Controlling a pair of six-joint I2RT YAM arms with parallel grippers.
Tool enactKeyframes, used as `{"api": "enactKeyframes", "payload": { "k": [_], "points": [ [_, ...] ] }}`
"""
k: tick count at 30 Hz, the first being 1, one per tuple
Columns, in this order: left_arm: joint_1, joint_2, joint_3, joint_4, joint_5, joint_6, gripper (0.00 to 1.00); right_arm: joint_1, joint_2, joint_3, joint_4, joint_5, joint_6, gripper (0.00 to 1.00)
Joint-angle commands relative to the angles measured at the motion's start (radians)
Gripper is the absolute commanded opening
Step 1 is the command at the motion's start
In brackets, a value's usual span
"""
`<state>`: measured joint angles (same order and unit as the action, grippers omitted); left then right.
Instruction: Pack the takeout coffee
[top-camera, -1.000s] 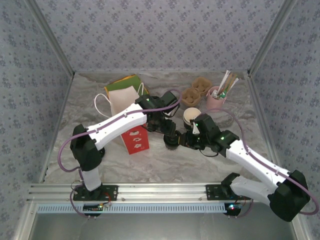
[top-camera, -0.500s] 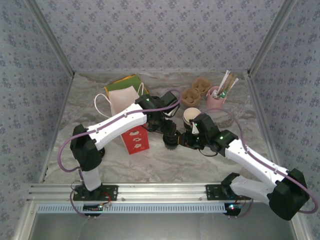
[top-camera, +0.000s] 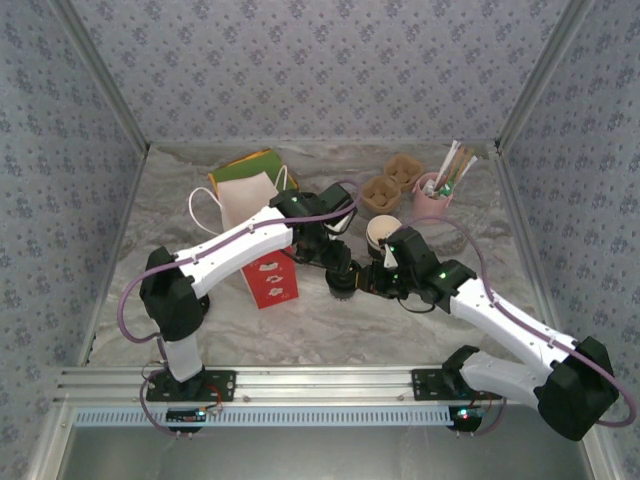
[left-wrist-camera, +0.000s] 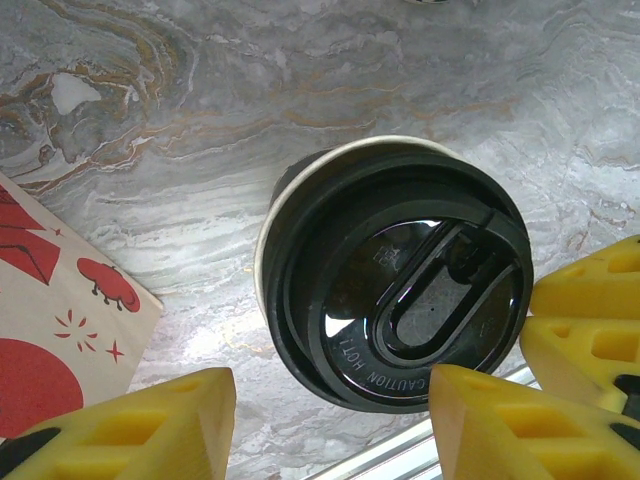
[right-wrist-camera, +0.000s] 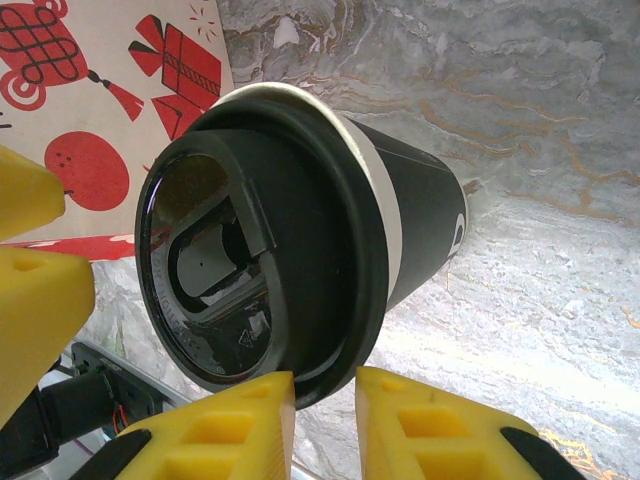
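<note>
- The coffee (top-camera: 343, 287) stands on the table (top-camera: 330, 335) with its lid on, just right of the bag (top-camera: 272, 282) and between the two grippers.
- The right gripper (right-wrist-camera: 325, 388) is narrow. Its fingers are at the edge of the black lid (left-wrist-camera: 400, 290), not yet closed on it, and in its wrist view the rim sits in the slit between them.
- The left gripper (left-wrist-camera: 330, 388) hangs over the coffee with jaws about half open, both fingers by the near edge of the lid. Neither finger visibly touches it.
- The step in hand looks like taking hold of the coffee beside the bag. It is probably a handover from right to left, since the bag is on the left arm's side.
- Nothing is packed yet, as the coffee is outside the bag.
- The next move calls for the left jaws to grip the sleeve (right-wrist-camera: 420, 215) squarely, below the lid. This should come before the right draws back, so the coffee does not tip.
- After that it needs a lift high enough to clear the bag's top edge, with the coffee upright, then a straight lowering inside.
- A pinch on the lid alone may pop it off. Whether the bag's mouth stands open cannot be told from above.
</note>
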<state>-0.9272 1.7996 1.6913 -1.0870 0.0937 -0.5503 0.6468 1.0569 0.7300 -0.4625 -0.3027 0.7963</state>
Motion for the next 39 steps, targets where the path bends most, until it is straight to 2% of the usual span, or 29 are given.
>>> {"api": "enactKeyframes", "payload": {
  "k": [1, 34, 39],
  "points": [
    [0.002, 0.023, -0.012, 0.007, 0.020, 0.010, 0.53, -0.001, 0.012, 0.022, 0.005, 0.011, -0.016, 0.23],
    [0.005, 0.060, -0.112, 0.022, -0.016, 0.023, 0.51, -0.007, 0.020, 0.012, 0.003, 0.016, -0.021, 0.24],
    [0.007, 0.053, -0.104, 0.008, -0.034, 0.025, 0.51, -0.044, -0.005, 0.033, -0.030, 0.009, -0.035, 0.24]
  ]
}}
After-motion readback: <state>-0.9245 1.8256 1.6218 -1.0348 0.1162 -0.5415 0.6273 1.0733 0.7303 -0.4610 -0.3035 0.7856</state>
